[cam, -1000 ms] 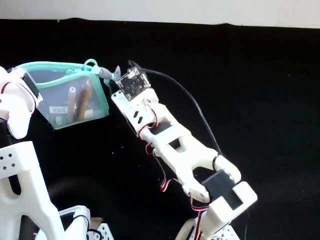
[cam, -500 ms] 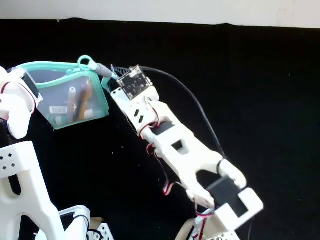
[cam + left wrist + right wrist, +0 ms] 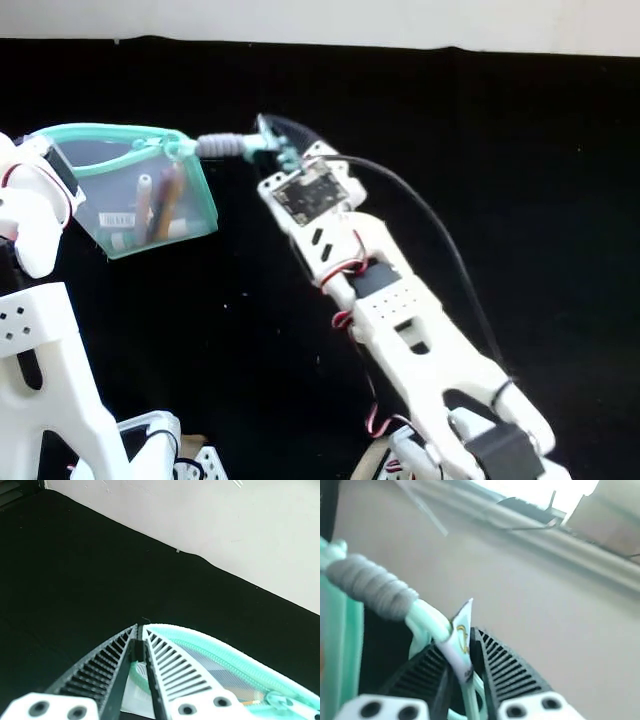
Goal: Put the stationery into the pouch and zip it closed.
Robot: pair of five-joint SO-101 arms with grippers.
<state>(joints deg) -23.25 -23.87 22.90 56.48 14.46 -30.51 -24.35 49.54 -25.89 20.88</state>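
Observation:
A clear pouch with teal trim [image 3: 140, 195] hangs above the black table, with pens and other stationery [image 3: 160, 205] standing inside it. My left gripper [image 3: 50, 165] is shut on the pouch's left end; in the left wrist view its fingers [image 3: 140, 627] pinch the teal zip edge [image 3: 225, 665]. From the pouch's right corner, the zip pull cord with its grey wrapped grip [image 3: 220, 146] stretches taut to my right gripper [image 3: 275, 150]. In the right wrist view that gripper [image 3: 465, 630] is shut on the teal cord and its small tag, just past the grey grip [image 3: 370, 587].
A black cloth [image 3: 480, 150] covers the table, and a pale wall [image 3: 400, 20] runs along its far edge. The right arm's white links and black cable [image 3: 400, 300] cross the middle. The left arm's base [image 3: 50, 400] stands at the near left.
My right gripper has pulled the zip cord to the right, away from the pouch, drawing it out straight. The right arm swung right. The left arm and pouch stayed put.

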